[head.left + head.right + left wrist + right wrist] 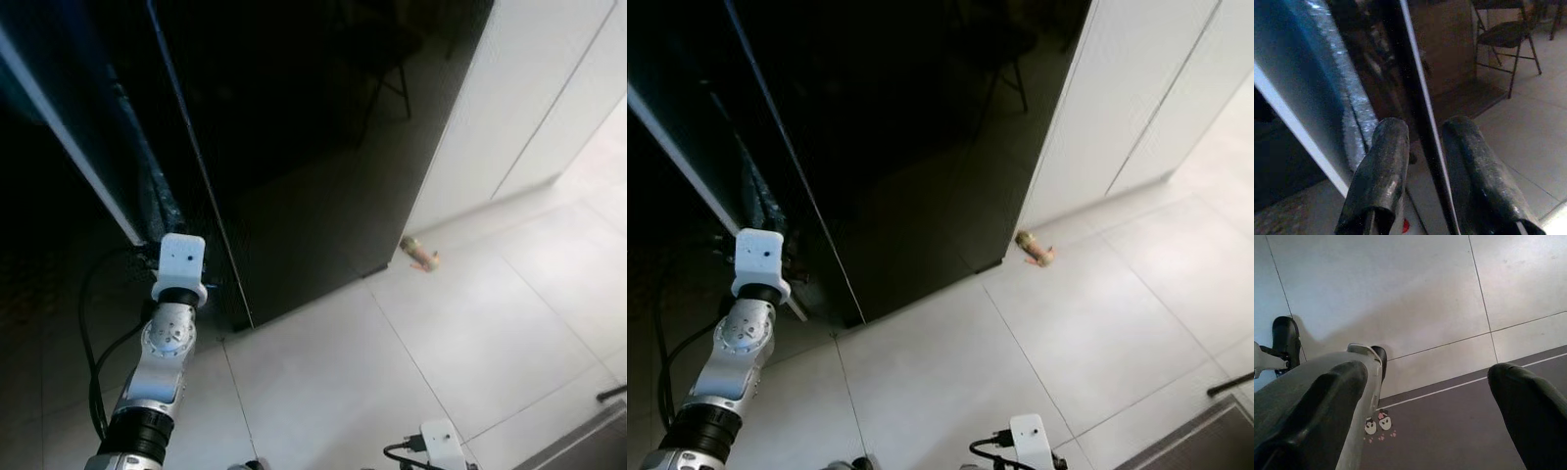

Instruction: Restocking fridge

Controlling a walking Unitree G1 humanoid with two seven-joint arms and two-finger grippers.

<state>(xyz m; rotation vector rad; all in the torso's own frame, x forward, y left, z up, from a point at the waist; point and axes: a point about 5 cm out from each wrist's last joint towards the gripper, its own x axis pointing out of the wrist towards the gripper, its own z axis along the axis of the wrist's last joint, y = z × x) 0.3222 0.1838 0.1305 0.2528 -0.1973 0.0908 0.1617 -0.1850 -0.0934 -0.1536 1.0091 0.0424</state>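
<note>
A tall glossy black fridge (323, 147) stands ahead on the left. My left arm (167, 338) reaches to the side edge of its door. In the left wrist view my left gripper (1426, 128) is open, one finger (1386, 161) on each side of the door's thin edge (1418, 98), with a grey door seal (1359, 112) beside it. My right gripper (1425, 372) hangs low and points at the floor, open and holding nothing.
A small brown object (421, 257) lies on the pale tiles at the fridge's right corner. White cabinet panels (529, 88) rise to the right. A black cable (93, 333) loops by my left arm. A dark mat (1449, 431) lies under my right gripper.
</note>
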